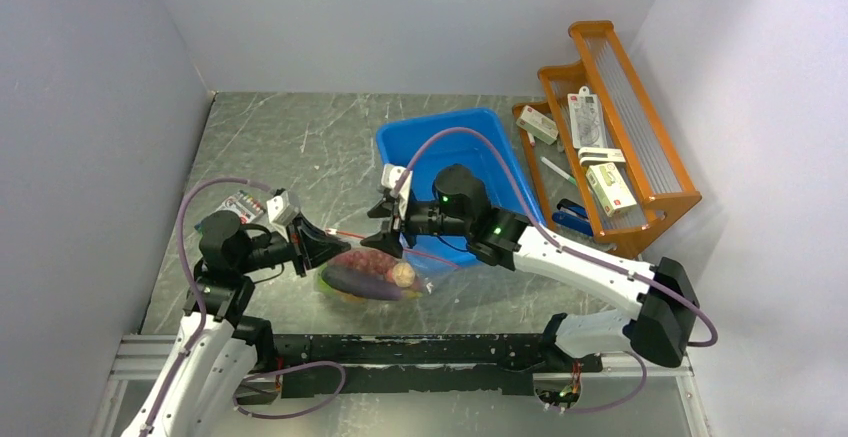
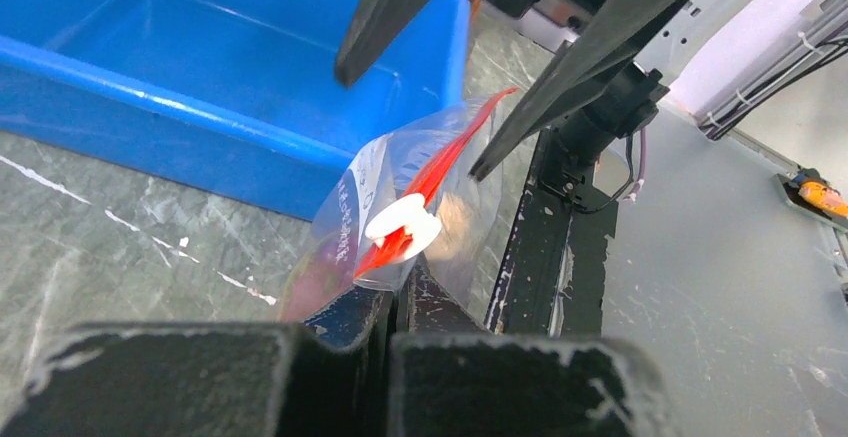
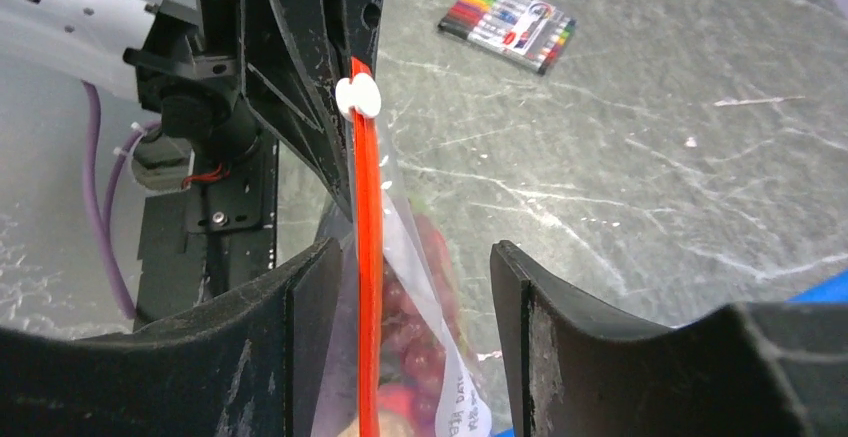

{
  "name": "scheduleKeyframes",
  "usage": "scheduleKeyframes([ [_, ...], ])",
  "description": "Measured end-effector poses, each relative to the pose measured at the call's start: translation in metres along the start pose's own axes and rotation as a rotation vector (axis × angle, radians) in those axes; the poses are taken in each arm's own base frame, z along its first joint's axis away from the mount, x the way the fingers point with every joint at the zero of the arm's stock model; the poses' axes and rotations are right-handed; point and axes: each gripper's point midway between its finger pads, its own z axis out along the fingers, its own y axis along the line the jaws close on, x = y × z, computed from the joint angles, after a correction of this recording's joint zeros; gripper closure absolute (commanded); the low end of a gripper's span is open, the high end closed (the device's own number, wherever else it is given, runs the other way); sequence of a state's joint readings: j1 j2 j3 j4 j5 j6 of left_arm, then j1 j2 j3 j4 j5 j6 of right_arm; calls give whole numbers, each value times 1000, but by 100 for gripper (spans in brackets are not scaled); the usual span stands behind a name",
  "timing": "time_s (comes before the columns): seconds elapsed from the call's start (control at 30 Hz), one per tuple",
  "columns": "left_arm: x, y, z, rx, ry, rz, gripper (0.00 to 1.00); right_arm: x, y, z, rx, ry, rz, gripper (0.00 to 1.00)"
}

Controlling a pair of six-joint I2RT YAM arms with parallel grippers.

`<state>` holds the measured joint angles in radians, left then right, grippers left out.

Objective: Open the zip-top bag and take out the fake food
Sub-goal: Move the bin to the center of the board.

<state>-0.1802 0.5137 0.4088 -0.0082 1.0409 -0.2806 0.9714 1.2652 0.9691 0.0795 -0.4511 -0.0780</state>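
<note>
Nearest the arm bases, the zip-top bag (image 1: 372, 279) lies on the grey counter (image 1: 300, 127), with the fake food (image 1: 358, 281) inside it: a purple eggplant, a beige bulb and what look like dark red grapes, blurred through the plastic. The bag's red zip strip (image 3: 368, 257) is lifted and held up by the left arm alone. The left tool (image 2: 395, 302) is clamped tight on one end of the strip, just behind the white slider (image 3: 358, 97). The right tool (image 3: 410, 252) straddles the strip, its jaws parted, the strip close to one finger. Farther back lie a pack of markers (image 3: 508, 24), a blue bin (image 1: 470, 142) and an orange wooden rack (image 1: 590, 29).
</note>
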Motion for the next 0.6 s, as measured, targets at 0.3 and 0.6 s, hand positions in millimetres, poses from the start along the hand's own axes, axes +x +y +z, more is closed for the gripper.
scheduleKeyframes([
  [0.3, 2, -2, 1, 10, 7, 6, 93, 24, 8, 7, 25, 85, 25, 36],
  [0.6, 8, 4, 3, 0, 29, -29, 93, 24, -23, -78, 459, -11, 292, 33],
])
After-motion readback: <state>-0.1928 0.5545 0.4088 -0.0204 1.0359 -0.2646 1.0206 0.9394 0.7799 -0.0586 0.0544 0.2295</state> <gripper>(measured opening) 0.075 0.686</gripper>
